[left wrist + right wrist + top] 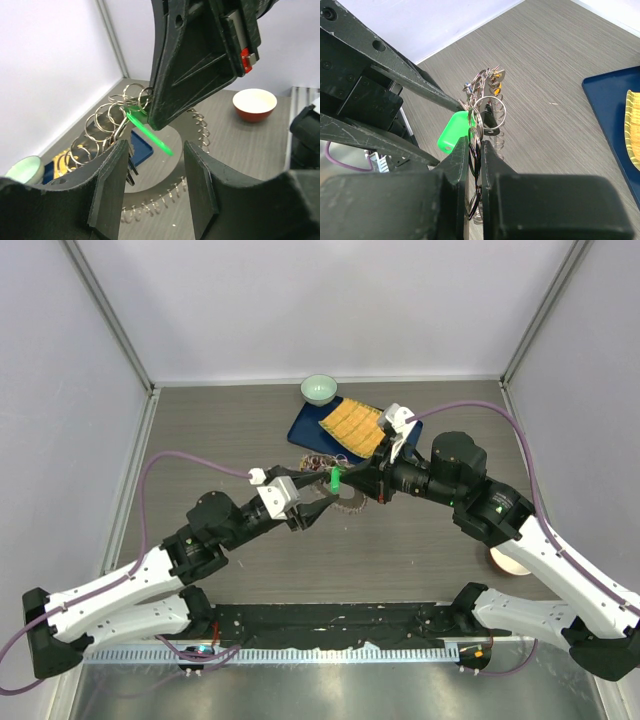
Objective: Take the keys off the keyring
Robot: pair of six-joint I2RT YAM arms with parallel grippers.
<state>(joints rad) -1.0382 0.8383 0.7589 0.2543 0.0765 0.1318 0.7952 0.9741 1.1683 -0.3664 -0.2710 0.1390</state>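
The right gripper (474, 143) is clenching its jaws almost completely, with only a narrow slit between them, and is pinching a bunch of small split rings (97, 125) belonging to the keyring (202, 129). The rings are fanning out above the fingertips, and a green key (145, 129) is hanging off the same bunch, just beside the clamped spot. The left gripper (156, 160) is standing about half open, with its two fingers straddling the tip of the green key; neither finger is visibly touching it. The rest of the keyring, a broad arc fringed with small wire loops, is hanging in the air well above the grey wood-grain table (200, 430), below both grippers at the centre of the overhead frame. A dark blue tray (305, 425) carrying a yellow gridded piece (352, 427) is sitting just above centre, with a pale green bowl (318, 390) at its upper edge. A cream bowl (255, 104) with a red outside is sitting at the right. Pale walls (320, 300) are enclosing the table.
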